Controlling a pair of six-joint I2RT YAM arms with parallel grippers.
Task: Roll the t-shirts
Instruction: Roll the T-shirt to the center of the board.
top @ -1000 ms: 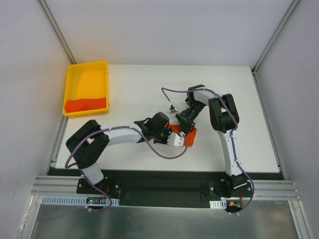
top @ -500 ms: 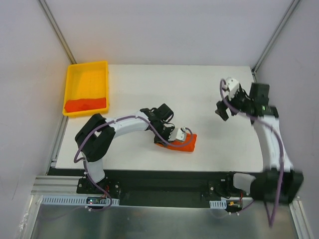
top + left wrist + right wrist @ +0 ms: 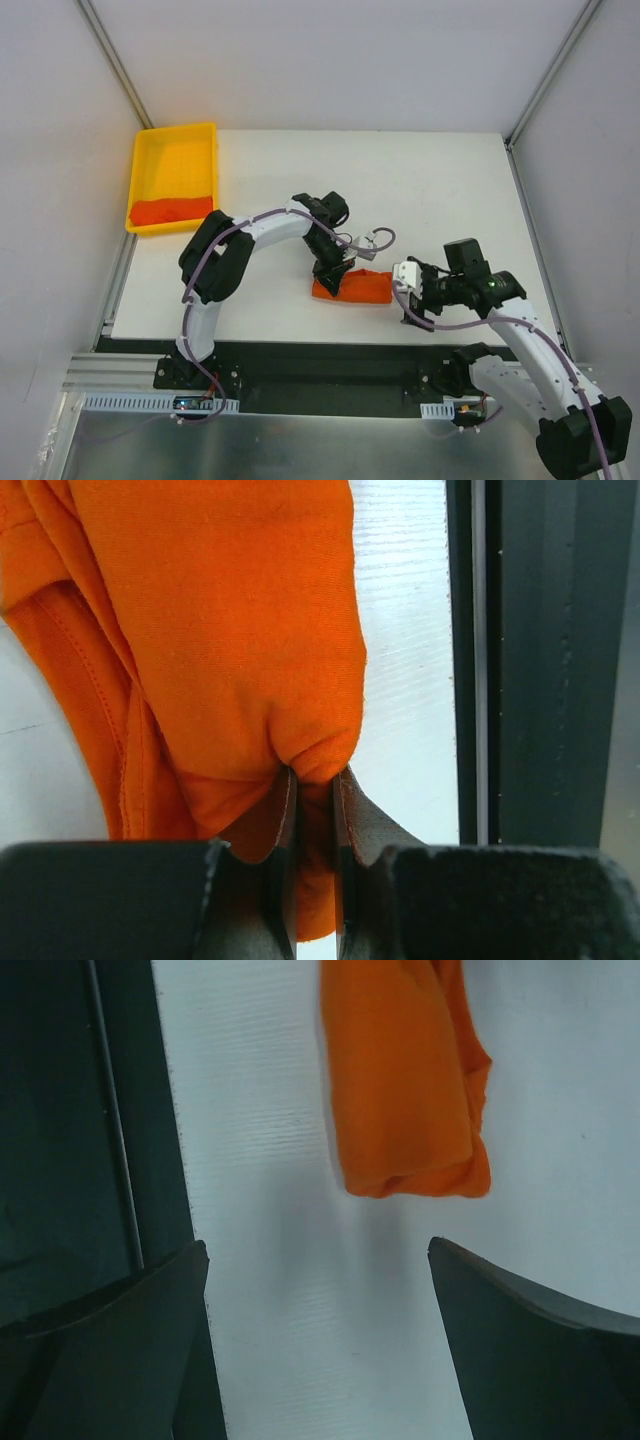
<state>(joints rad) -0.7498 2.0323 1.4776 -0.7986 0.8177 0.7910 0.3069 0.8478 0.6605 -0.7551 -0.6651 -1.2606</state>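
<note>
A rolled bright orange t-shirt (image 3: 352, 288) lies on the white table near the front edge. My left gripper (image 3: 330, 273) is at its left end, shut on a fold of the cloth; the left wrist view shows the fingers (image 3: 283, 810) pinching the t-shirt (image 3: 210, 630). My right gripper (image 3: 404, 293) is open and empty just right of the roll's right end, apart from it. In the right wrist view the roll's end (image 3: 405, 1090) lies ahead of the spread fingers (image 3: 520, 1330). A second orange t-shirt (image 3: 172, 210) lies in the yellow tray.
The yellow tray (image 3: 175, 150) stands at the table's back left corner. The black front rail (image 3: 320, 355) runs just below the roll. Grey walls close in the table on the left, the back and the right.
My right arm left the roll, swung out to the far right, then came down by the roll's right end. My left arm turned and still grips the t-shirt, which now lies flatter.
</note>
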